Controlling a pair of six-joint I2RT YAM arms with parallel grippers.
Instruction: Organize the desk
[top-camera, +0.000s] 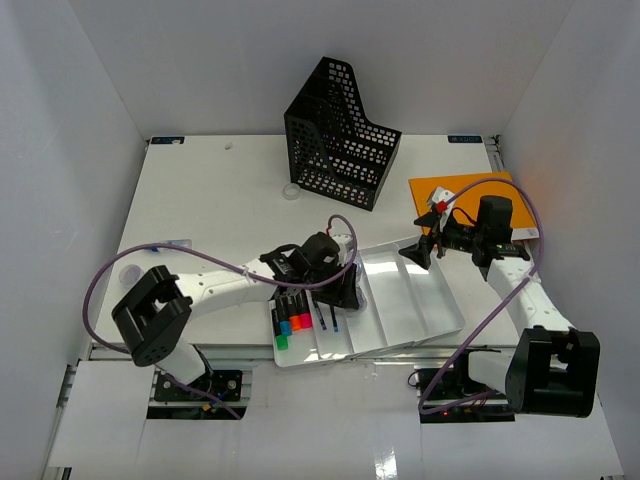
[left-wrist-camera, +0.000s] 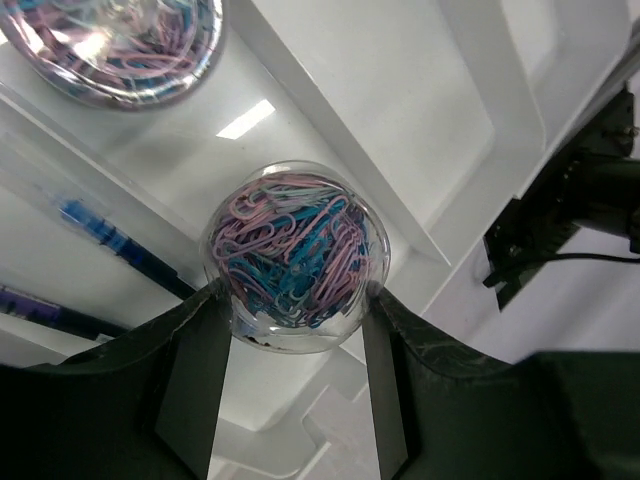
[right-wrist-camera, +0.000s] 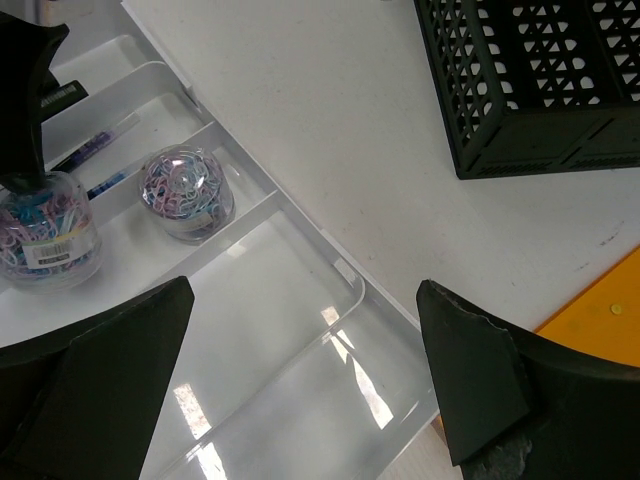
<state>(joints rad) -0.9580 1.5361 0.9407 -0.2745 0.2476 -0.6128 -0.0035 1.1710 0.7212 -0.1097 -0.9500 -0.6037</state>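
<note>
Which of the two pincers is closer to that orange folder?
Right. The right pincer hangs open just beside the orange folder; the left pincer sits across the white tray, gripping a paper clip jar.

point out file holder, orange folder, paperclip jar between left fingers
black mesh file holder (top-camera: 330, 165): top view, front wall
flat orange folder (top-camera: 440, 186): top view, left part
clear round paperclip jar (left-wrist-camera: 297, 255): left wrist view, top

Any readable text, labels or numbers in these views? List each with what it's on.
Nothing can be read.
Label on the nearer paper-clip jar: printed lines, too blurred to read.
Blue stickers at the far corners of the desk: too small to read.
</note>
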